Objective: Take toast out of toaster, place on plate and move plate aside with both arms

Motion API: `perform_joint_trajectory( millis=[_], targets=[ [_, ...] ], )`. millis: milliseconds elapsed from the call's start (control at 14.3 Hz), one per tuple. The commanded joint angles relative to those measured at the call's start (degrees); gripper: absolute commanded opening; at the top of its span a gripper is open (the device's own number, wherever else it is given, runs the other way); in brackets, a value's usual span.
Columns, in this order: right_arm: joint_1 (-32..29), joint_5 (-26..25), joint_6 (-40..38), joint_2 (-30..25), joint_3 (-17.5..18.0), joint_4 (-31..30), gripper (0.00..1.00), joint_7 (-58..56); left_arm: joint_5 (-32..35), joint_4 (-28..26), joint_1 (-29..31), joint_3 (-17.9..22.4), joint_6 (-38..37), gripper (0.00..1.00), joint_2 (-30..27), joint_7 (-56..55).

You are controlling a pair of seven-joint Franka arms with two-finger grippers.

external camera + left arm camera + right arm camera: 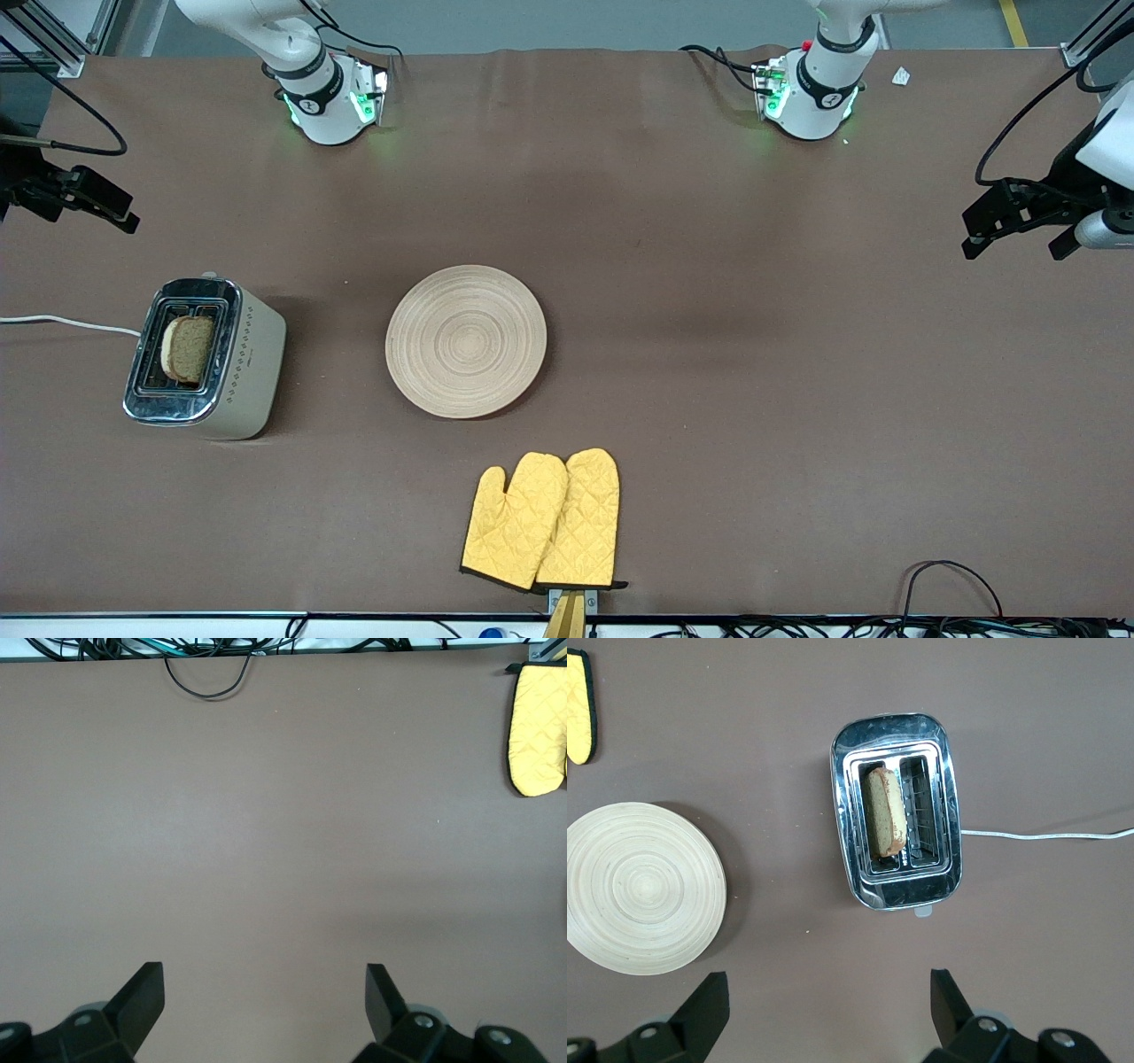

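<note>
The toast (188,348) stands upright in one slot of the toaster (252,354), which sits near the table (797,399) edge at the right arm's end, its cord (66,322) trailing off that edge. The plate (466,341) lies bare near the middle of the table, well apart from the toaster; two yellow oven mitts (542,521) rest at the edge nearest the front camera.

The right gripper (824,1005) hangs high over the table by the toaster, fingers wide and holding nothing. The left gripper (261,997) waits over bare table at its own end, fingers also wide.

Likely risks: fingers catching the chrome rim and shoving the light toaster, crushing or dropping the slice, or uneven arm motion tilting the plate.
</note>
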Motion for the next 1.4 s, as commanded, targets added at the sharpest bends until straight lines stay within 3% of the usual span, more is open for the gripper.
perform_joint_trajectory(
  millis=[0, 140, 420, 631, 841, 1331],
  targets=[
    [-1.5, -0.7, 0.2, -0.8, 1.4, -0.4, 1.00, -0.7, 0.9, 1.7, 0.2, -0.4, -0.8, 1.00, 0.6, 0.6],
    [-2.7, -0.6, 0.2, -0.8, 2.2, -0.4, 1.00, -0.8, 0.9, 2.6, -0.4, -0.3, -0.9, 1.00, 1.0, -1.0],
    [-10.4, -0.6, 0.3, -0.8, 9.3, -0.3, 1.00, -2.5, 1.2, 2.7, -0.2, -0.3, -1.1, 1.00, 1.1, -0.6],
    [-10.7, -0.6, 1.3, 0.2, 9.3, 0.0, 1.00, -3.9, 1.2, 2.5, -0.2, -0.4, -1.1, 1.00, 1.1, -1.2],
    [-11.5, -1.0, 4.3, 7.2, 9.1, -0.9, 1.00, -4.0, 1.2, 2.4, -0.2, -0.4, -1.3, 1.00, 1.0, -1.3],
    [-14.7, -2.1, 22.6, 18.6, 8.9, -4.4, 1.00, -9.4, 1.3, 2.5, -0.5, -0.4, -4.9, 1.00, 2.2, -1.5]
  ],
)
